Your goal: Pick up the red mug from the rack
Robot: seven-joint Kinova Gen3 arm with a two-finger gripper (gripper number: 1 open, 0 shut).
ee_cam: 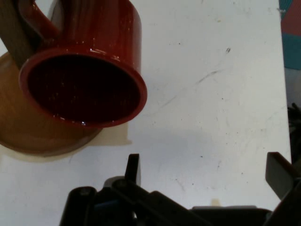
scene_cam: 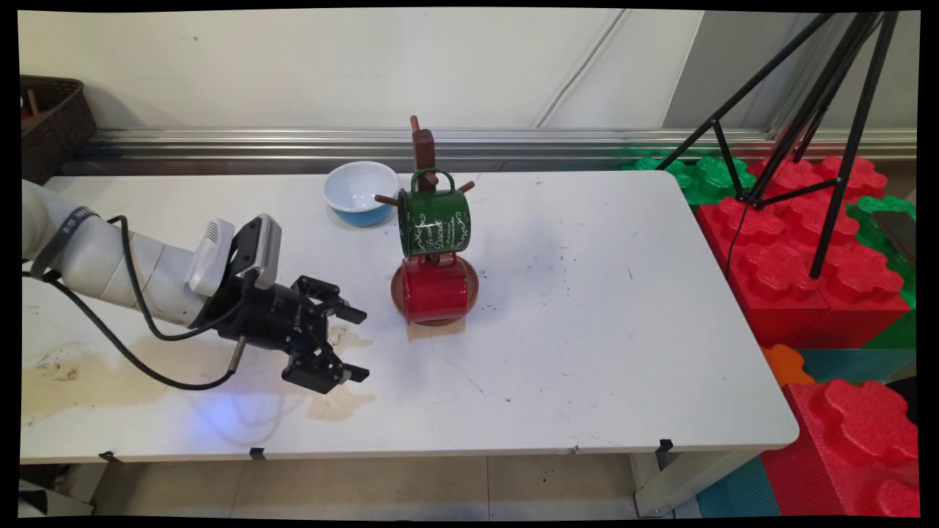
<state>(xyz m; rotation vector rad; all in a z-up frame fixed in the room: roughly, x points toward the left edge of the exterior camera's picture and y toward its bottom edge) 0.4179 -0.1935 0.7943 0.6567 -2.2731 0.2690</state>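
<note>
Hand view's edge crops the red mug (ee_cam: 89, 61).

A glossy, enamel-like finish is shown by the red mug (scene_cam: 434, 290), with highlights along its rim in the hand view, and the same shiny enamel look is seen on the green mug (scene_cam: 434, 221), which is printed with white lettering. Both are hung on a mug tree (scene_cam: 423, 149) of brown wood, whose round base (ee_cam: 28, 136) has a smooth, slightly satin surface. The bowl (scene_cam: 360, 192) appears smooth and glossy, white inside and blue outside. The counter (scene_cam: 601, 323) is of matt white material, scuffed and stained brownish at the near left. The end effector (scene_cam: 356, 343) is of matt black plastic or metal.
</note>
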